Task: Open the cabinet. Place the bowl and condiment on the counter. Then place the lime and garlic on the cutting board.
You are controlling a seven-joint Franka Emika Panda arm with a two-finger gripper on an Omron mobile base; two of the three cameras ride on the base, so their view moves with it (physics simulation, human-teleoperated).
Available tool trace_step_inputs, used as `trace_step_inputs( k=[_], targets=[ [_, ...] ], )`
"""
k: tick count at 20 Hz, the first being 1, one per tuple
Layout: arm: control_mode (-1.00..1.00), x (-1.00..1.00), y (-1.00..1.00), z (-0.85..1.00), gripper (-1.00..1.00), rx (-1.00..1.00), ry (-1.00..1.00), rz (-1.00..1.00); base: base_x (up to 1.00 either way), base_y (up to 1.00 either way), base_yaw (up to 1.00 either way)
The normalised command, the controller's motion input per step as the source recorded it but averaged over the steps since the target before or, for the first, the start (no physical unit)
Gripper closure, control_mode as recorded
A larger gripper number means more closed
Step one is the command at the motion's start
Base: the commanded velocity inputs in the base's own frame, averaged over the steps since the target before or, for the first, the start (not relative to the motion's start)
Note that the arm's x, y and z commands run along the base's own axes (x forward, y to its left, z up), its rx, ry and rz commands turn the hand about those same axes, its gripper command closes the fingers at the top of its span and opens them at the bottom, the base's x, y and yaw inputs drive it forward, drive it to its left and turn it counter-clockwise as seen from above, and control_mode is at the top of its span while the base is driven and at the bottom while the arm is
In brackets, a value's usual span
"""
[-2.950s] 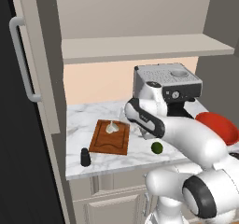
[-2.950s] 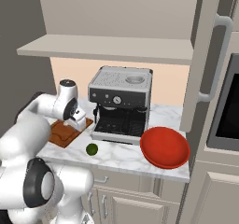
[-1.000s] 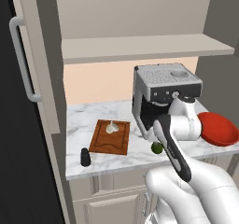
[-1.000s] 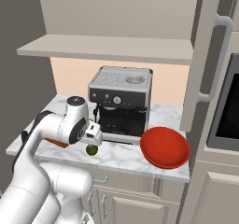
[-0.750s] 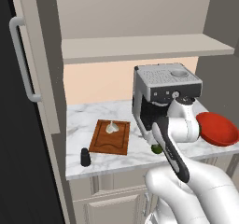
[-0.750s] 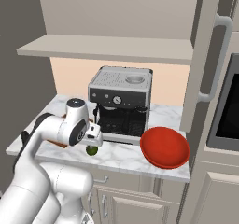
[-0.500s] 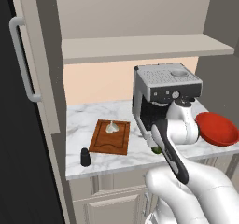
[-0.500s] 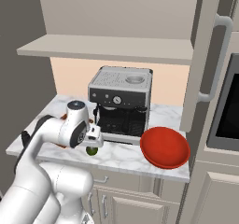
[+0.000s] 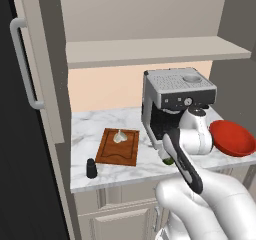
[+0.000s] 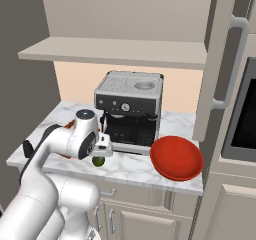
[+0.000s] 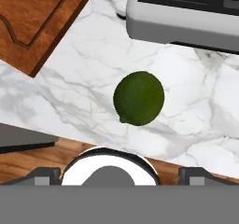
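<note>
The lime [image 11: 139, 98] lies on the white marble counter [image 11: 200, 115] in front of the coffee machine, centred ahead of my open gripper [image 11: 120, 175]. In the right base view the gripper [image 10: 101, 153] hangs just above the lime [image 10: 99, 161], with nothing between its fingers. The garlic [image 9: 120, 135] sits on the cutting board [image 9: 118, 148], whose corner [image 11: 37, 17] lies close to the lime. The black condiment [image 9: 91, 168] stands on the counter by the board's front left corner. The red bowl [image 9: 232, 138] rests on the counter at the right. The cabinet [image 9: 150, 51] is open, its shelf bare.
A silver coffee machine [image 9: 175, 99] stands at the back of the counter right behind the lime, its base [image 11: 186, 13] close to the hand. The open cabinet door [image 9: 30, 69] juts out at the left. A tall unit with a bar handle [image 10: 230, 64] bounds the right.
The hand has swung from over the cutting board across to the lime and has sunk closer over it in the last second. The jaws stayed open; nothing on the counter moved.
</note>
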Motion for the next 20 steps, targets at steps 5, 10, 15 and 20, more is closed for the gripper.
trace_step_inputs(
  k=[5, 10, 15, 20],
  targets=[
    [-1.0, 0.14, 0.0, -0.09, -1.0, -0.01, 0.01, 0.06, 0.0, 0.0, 0.0],
    [-1.0, 0.05, 0.0, -0.16, -1.0, -0.01, 0.01, 0.03, 0.0, 0.0, 0.0],
    [-1.0, 0.08, 0.0, -0.09, -1.0, 0.0, 0.01, 0.02, 0.0, 0.0, 0.0],
    [-1.0, 0.1, 0.0, -0.12, -1.0, 0.0, 0.01, 0.03, 0.0, 0.0, 0.0]
  ],
)
